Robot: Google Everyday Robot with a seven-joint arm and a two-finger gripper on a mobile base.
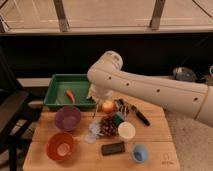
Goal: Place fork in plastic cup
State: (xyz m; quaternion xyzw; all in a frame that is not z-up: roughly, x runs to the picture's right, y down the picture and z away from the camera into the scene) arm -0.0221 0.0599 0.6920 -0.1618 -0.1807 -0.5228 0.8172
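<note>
The light-blue plastic cup [139, 152] stands upright at the front right of the wooden table, next to the white cup [126, 131]. My gripper [98, 96] is at the end of the white arm [150, 87], mostly hidden under the wrist, over the table's back edge by the green tray. It is well behind and left of the blue cup. A thin greyish sliver [94, 110] hangs down just below the gripper; it may be the fork, but I cannot tell whether it is held.
The green tray [59, 85] at the back left holds an orange item [70, 94]. A purple bowl [67, 118], an orange bowl [61, 146], a black slab [113, 148], a round fruit [108, 106], a brown cluster [107, 126] and a black-handled utensil [140, 115] lie on the table.
</note>
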